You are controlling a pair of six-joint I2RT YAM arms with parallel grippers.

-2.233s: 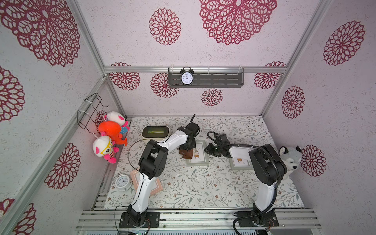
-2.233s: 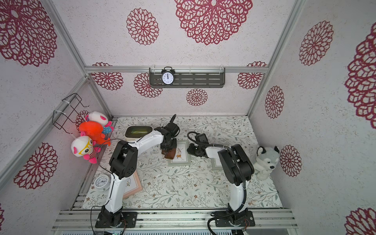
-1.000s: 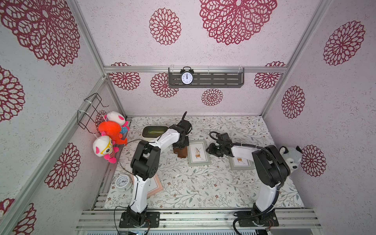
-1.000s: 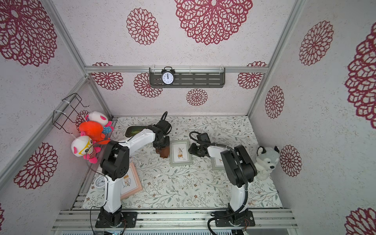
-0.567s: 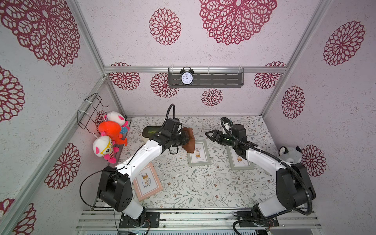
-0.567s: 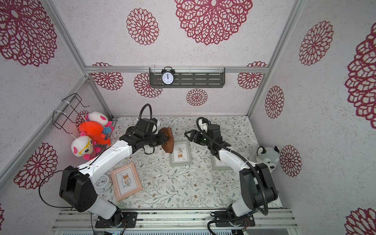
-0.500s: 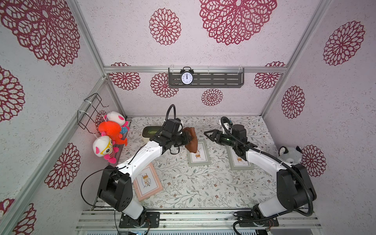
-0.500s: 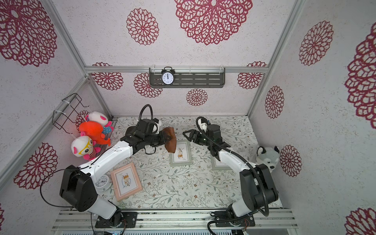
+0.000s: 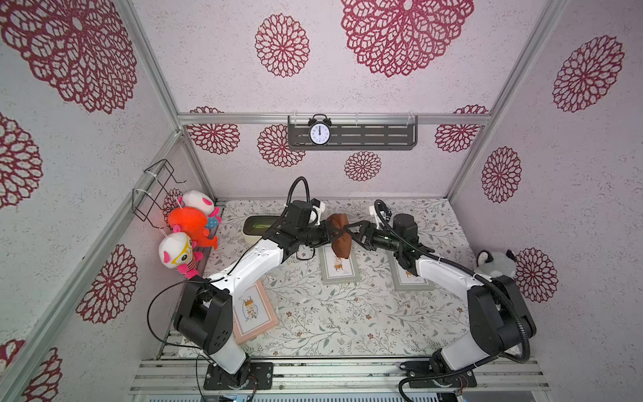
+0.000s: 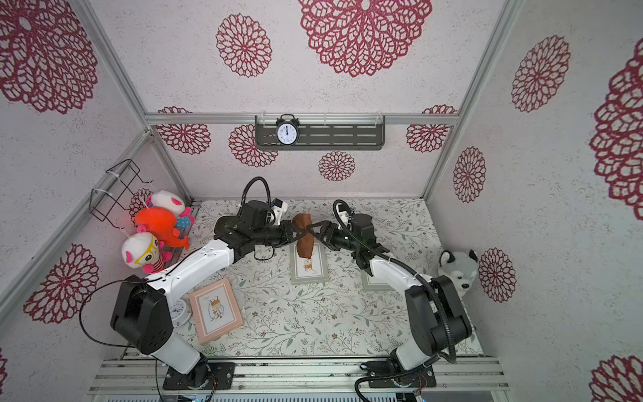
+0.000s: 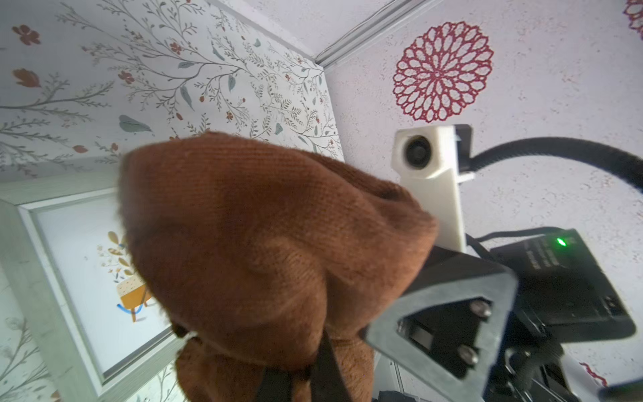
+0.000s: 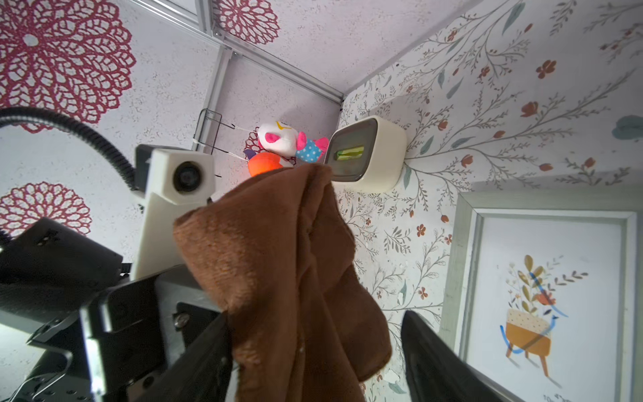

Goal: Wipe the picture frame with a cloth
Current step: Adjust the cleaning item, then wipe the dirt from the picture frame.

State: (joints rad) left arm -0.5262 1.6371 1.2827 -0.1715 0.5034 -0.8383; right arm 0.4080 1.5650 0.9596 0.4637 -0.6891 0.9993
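The brown cloth (image 9: 341, 237) (image 10: 305, 242) hangs in the air over the far end of the middle grey picture frame (image 9: 339, 273) (image 10: 309, 271). My left gripper (image 9: 333, 232) (image 10: 296, 232) is shut on the cloth, pinching it from the left. In the left wrist view the cloth (image 11: 261, 243) bulges over the gripper (image 11: 302, 377). My right gripper (image 9: 349, 234) (image 10: 316, 233) is open, one finger on each side of the cloth. The right wrist view shows the cloth (image 12: 288, 278) hanging between the spread fingers of that gripper (image 12: 313, 341), with the frame (image 12: 549, 278) below.
A second grey frame (image 9: 410, 282) lies under the right arm and a pink frame (image 10: 215, 315) at the front left. A cream box (image 9: 257, 228), hanging plush toys (image 9: 188, 226), a husky plush (image 9: 494, 264) and a small white clock (image 10: 179, 309) stand around the edges.
Both arms rose from the table. The left gripper lifted the cloth from beside the frame into the air. The right gripper opened and closed in until its fingers straddle the cloth.
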